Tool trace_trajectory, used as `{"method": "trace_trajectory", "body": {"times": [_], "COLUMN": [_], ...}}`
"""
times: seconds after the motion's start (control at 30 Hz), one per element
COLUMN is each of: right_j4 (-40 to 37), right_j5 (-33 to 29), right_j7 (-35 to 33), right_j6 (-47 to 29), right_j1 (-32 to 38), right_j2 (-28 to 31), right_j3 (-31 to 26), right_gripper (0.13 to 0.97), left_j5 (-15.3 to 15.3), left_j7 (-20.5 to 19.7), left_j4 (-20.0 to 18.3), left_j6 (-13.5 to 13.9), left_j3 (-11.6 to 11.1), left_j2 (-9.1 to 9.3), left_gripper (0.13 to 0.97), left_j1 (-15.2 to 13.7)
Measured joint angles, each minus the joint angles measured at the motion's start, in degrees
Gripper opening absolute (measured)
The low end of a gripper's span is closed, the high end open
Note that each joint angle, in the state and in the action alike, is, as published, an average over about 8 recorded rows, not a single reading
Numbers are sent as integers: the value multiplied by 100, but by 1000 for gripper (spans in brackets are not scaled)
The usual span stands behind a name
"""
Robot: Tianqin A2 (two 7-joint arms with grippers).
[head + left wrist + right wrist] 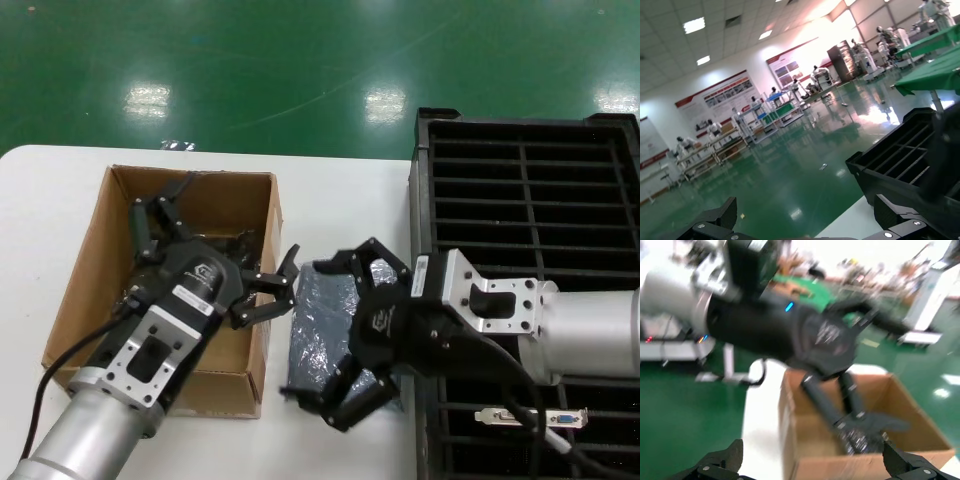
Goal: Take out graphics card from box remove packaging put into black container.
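Observation:
The brown cardboard box (95, 270) stands on the left of the white table. My left gripper (215, 250) hangs over its inside, open and holding nothing. Between the box and the black container (530, 190), the grey-blue crinkled packaging (320, 310) lies flat on the table. Over it my right gripper (340, 335) is spread open, its fingers on either side of the bag. A graphics card's silver bracket with a blue port (530, 415) shows in the container's near slots, partly hidden by my right arm. The right wrist view shows the box (865, 462) with my left gripper (860, 432) inside it.
The white table (40, 200) ends in a green floor beyond its far edge. In the left wrist view the black container (905, 160) stands at the table's corner (850, 225). Something shiny and blurred lies in the box under my left fingers (860, 440).

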Motion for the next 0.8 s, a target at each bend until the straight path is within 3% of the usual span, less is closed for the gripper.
{"method": "trace_trajectory", "body": {"times": [0.8], "right_j4": [-182], "right_j5": [959], "right_j7": [-1567], "right_j6": [2862], "right_j1": [-2570], "right_j2": [-858], "right_j3": [2059], "right_gripper": [966], "left_j5": [-1952], "left_j7": [345], "left_j4": [822], "left_j6": [-684], "left_j3": [-175], "left_j2": [-51], "left_gripper": [966], "left_j1": [231]}}
